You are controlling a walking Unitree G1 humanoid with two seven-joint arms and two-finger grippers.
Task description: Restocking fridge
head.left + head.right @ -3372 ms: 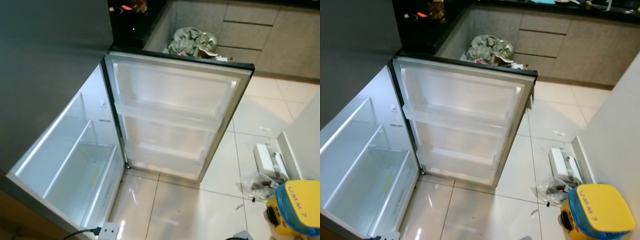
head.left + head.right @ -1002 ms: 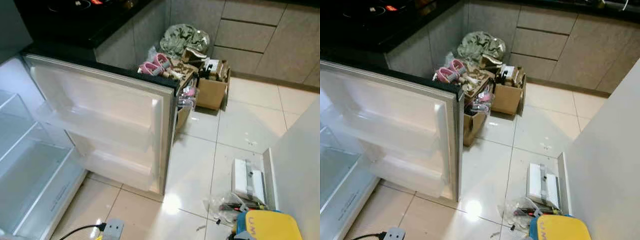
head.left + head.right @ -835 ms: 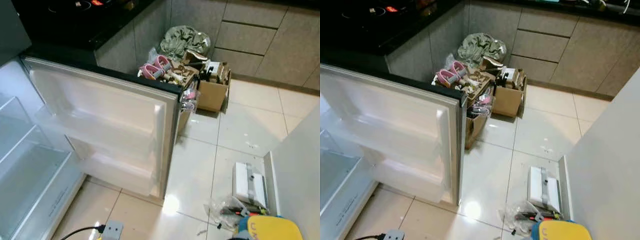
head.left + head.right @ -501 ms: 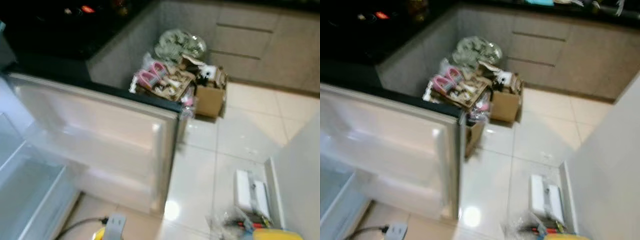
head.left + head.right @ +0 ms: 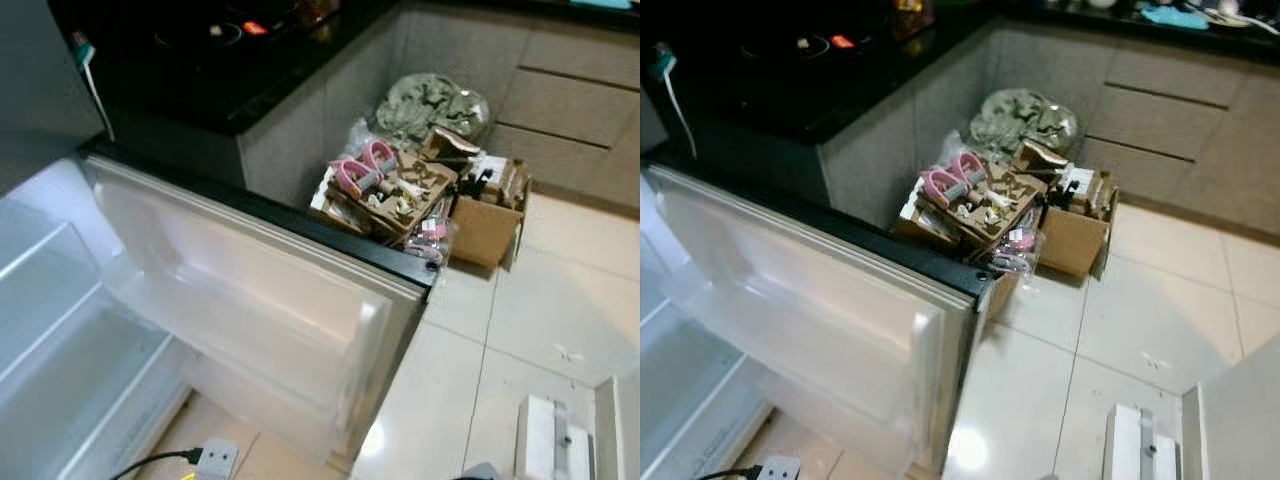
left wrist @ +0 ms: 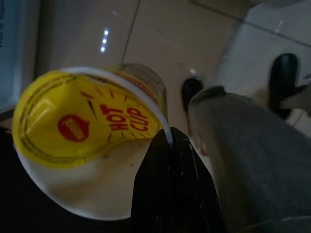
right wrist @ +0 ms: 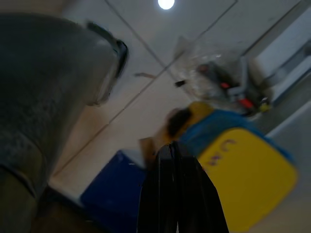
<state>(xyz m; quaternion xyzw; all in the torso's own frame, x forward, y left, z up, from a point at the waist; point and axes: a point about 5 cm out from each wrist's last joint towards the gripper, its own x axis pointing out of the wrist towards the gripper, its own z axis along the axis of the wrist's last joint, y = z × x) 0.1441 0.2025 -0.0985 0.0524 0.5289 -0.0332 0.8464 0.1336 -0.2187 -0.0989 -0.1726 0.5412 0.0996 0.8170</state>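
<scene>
The fridge stands open at my left, its white inside (image 5: pixel 60 340) lit and bare. Its door (image 5: pixel 250 310) swings out towards me, with bare door shelves. In the left wrist view my left gripper (image 6: pixel 168 136) is shut on the rim of a noodle cup (image 6: pixel 82 121) with a yellow "HOT CUP" lid, held above the tiled floor. My right gripper (image 7: pixel 170 148) is shut with nothing in it, hanging over a yellow-and-blue container (image 7: pixel 243 179) on the floor.
Beyond the door, cardboard boxes (image 5: pixel 485 215) full of clutter and a green bag (image 5: pixel 430 100) sit against grey cabinets (image 5: pixel 1170 100). A black hob counter (image 5: pixel 220 60) runs behind the fridge door. A white box (image 5: pixel 550 445) lies on the tiles. A grey leg (image 6: pixel 243 160) is near.
The camera has swung and lifted, so the door and boxes sit more to the right and the yellow container has left the eye views. The things themselves have not visibly moved.
</scene>
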